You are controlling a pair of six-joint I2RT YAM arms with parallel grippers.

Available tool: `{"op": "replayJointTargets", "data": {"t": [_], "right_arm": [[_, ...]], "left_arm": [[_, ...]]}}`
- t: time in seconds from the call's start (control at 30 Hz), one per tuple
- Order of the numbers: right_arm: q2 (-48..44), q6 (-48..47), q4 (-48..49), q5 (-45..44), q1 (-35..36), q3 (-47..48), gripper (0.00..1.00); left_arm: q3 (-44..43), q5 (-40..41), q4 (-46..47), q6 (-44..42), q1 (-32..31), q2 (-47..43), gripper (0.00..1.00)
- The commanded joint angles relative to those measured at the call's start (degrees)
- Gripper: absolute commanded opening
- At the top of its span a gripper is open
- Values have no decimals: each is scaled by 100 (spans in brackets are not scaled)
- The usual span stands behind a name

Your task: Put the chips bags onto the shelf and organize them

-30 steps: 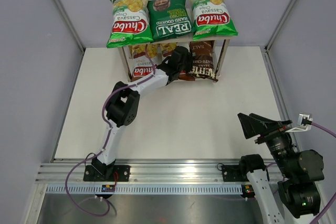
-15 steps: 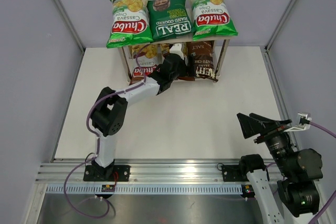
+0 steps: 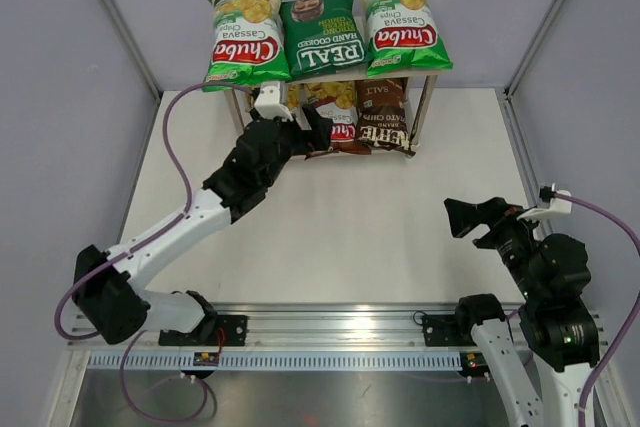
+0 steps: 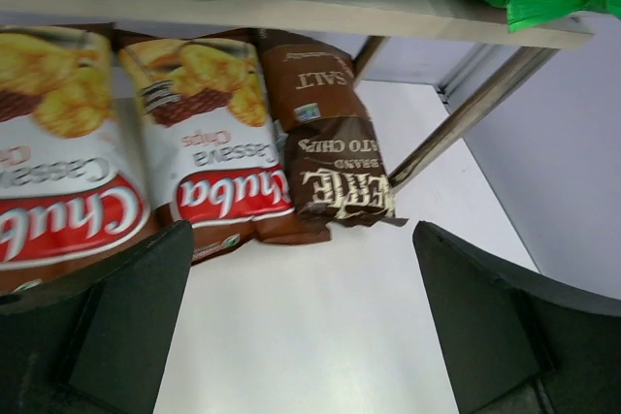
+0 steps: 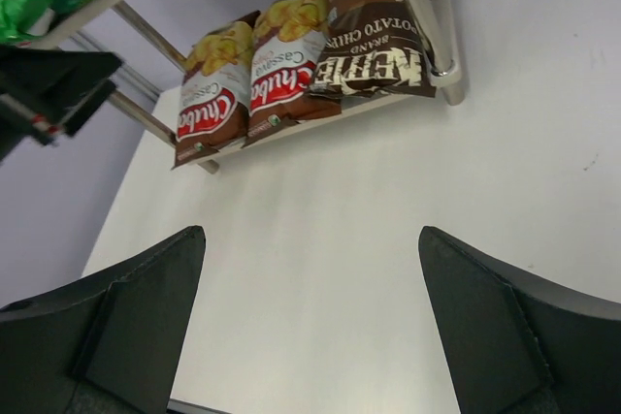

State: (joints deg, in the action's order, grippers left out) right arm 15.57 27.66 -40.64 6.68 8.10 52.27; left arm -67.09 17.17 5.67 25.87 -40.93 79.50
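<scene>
Six chips bags (image 3: 320,32) are laid on the shelf (image 4: 320,15), 3 per tier. L gripper (image 4: 301,239) is spread, empty, nr lower tier; R gripper (image 5: 310,235) is spread, well apart.

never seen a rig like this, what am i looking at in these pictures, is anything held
Two robot arms are bolted at the near edge of a white table. The top picture looks down from above: the left arm reaches toward a small two-tier shelf, the right arm sits back. The other two pictures come from cameras on each wrist; the dark shapes in their lower corners are that arm's own jaws, open and empty. On top lie two light-green Chuba bags and a REAL bag; below, two brown Chuba bags and a Kettle bag.
</scene>
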Motion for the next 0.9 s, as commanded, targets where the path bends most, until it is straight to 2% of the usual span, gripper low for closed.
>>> {"op": "replayJointTargets", "data": {"t": [0.0,0.3,0.37,0.53,0.6,0.73,0.87], "right_arm": [[332,-524,-110,-369,-10,178,100],[473,-726,-57,-456,-10,362,99],[657,-858,-241,-605,-10,494,100],[1114,-1193,-716,-1027,-10,784,99],[1202,-1419,-778,-1072,-10,881,100],[1596,-1755,-1137,-1063,-10,1310,99],[1660,-1835,-1210,-1476,7,1313,100]], "left_arm": [[721,752,-541,-248,6,-742,99],[1505,1173,-1893,-433,6,-2226,99],[1488,1358,-2648,-372,6,-2465,99],[1251,2553,-4535,-65,15,-2861,99],[1198,2870,-4933,286,15,-2966,99],[1233,2240,-5321,6,15,-3476,99],[1635,2177,-5095,-906,76,-4205,99]]}}
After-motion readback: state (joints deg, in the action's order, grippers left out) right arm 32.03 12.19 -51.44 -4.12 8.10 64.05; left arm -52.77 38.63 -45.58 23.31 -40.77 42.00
